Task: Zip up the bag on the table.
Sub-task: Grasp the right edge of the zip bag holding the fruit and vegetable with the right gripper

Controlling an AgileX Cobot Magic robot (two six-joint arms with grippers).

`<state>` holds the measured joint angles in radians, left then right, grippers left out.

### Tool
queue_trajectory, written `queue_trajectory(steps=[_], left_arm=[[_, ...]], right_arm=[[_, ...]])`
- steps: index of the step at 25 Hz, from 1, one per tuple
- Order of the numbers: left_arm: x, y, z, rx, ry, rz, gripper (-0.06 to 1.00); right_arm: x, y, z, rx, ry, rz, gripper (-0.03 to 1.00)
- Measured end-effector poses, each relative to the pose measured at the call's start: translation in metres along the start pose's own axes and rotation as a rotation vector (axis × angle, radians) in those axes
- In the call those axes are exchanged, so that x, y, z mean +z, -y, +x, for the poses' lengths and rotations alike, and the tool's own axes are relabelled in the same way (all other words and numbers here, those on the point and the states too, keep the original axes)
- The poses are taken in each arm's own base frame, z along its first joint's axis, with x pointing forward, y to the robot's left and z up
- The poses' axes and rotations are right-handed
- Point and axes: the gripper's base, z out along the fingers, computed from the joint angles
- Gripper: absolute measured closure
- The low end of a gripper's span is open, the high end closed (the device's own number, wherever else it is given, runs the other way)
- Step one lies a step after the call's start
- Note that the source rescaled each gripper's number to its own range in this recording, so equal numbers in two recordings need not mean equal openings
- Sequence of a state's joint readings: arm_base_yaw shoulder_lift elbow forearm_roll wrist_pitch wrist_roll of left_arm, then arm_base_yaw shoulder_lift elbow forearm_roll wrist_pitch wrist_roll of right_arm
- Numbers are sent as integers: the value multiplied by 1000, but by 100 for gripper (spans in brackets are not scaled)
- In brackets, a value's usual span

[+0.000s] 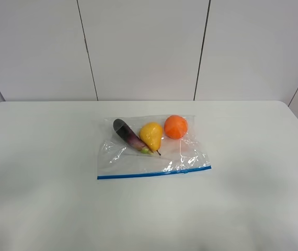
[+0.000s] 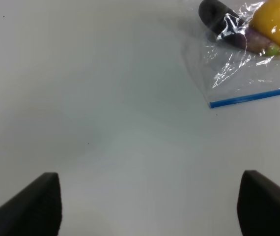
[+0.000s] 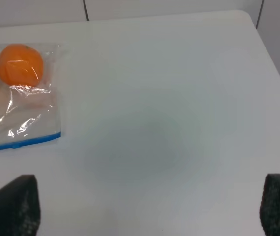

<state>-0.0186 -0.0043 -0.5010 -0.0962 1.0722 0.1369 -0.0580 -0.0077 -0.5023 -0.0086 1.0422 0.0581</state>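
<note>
The bag (image 1: 154, 154) lies flat in the middle of the table (image 1: 44, 157): clear crinkly plastic holding an orange ball (image 1: 175, 126), a yellow pear (image 1: 151, 135) and a purple eggplant (image 1: 129, 135). Its blue zipper strip (image 1: 154, 173) runs along the near edge. Neither arm shows in the exterior high view. In the left wrist view my left gripper (image 2: 150, 206) is open over bare table, short of the bag's corner (image 2: 238, 73). In the right wrist view my right gripper (image 3: 150, 209) is also open, well apart from the bag (image 3: 27, 113).
A white panelled wall (image 1: 144, 47) rises behind the table's far edge. The table's rounded far right corner (image 3: 248, 17) shows in the right wrist view. White tabletop stretches on all sides of the bag.
</note>
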Motion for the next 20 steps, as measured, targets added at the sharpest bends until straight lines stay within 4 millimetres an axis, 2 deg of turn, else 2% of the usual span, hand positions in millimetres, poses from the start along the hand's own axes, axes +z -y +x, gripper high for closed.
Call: queue_trajectory(steps=[20], left_arm=[[0, 0, 0, 0, 0, 0, -6]], right_arm=[[0, 0, -2, 0, 19, -1, -3]])
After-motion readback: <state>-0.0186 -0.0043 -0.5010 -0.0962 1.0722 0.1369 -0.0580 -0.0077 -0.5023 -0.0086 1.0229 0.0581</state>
